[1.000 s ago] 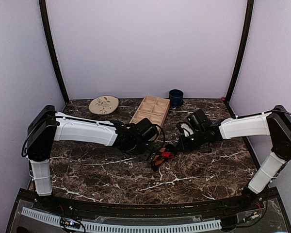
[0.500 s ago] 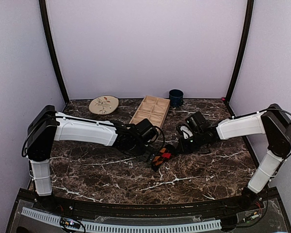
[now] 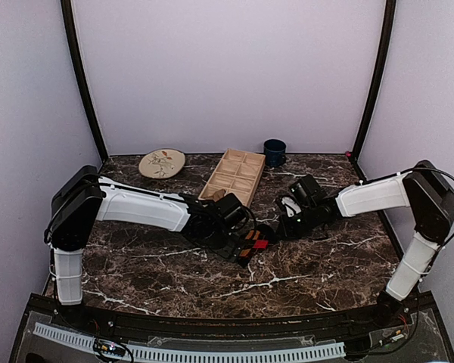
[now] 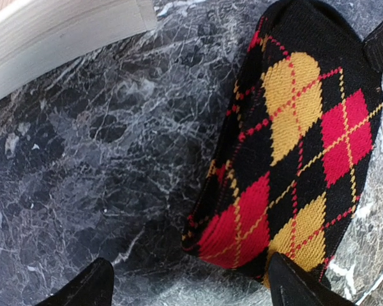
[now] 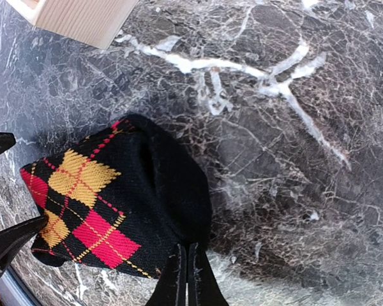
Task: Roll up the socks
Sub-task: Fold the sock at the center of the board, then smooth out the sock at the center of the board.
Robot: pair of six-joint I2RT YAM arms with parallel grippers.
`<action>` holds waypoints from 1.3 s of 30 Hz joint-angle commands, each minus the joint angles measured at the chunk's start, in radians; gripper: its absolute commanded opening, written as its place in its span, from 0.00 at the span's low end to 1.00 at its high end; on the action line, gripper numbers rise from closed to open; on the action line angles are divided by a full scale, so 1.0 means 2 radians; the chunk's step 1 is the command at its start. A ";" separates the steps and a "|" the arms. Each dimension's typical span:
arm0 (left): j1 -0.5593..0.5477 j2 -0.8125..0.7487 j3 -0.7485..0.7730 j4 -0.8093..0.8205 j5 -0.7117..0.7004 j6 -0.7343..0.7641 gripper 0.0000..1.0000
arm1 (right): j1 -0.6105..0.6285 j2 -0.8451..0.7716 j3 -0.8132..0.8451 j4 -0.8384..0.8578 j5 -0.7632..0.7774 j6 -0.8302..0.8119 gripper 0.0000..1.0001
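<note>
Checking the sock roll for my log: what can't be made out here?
- Tan sock: top view, tiny, in the wooden box; roll tightness unreadable.
- Argyle sock: top view, tiny, partly covered by the left gripper and right gripper; roll tightness unreadable.
- Right gripper: right wrist view, shut at the sock's edge; pinching fabric or not, unclear.

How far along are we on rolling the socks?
Done: the argyle sock sits bunched into a compact bundle on the table. In hand: the right gripper is shut at its black edge, the left gripper open around a patterned corner. Remaining: finishing that roll; the tan sock is in the wooden box.
</note>
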 commanded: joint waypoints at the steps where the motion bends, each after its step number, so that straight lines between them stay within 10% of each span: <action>1: 0.001 0.003 0.000 -0.027 0.005 -0.009 0.86 | -0.005 0.009 0.011 0.010 0.006 -0.007 0.00; 16: 0.001 0.007 0.000 -0.035 0.004 -0.032 0.86 | -0.005 -0.001 0.036 -0.011 0.035 -0.015 0.00; 27: 0.001 0.010 0.017 -0.035 0.006 -0.040 0.86 | -0.002 -0.052 0.053 -0.014 0.027 0.005 0.28; 34: 0.001 0.010 0.023 -0.036 0.010 -0.041 0.86 | -0.001 -0.030 0.004 0.117 -0.096 0.099 0.02; 39: 0.001 0.010 0.025 -0.035 0.022 -0.047 0.81 | 0.010 0.002 -0.050 0.266 -0.166 0.191 0.00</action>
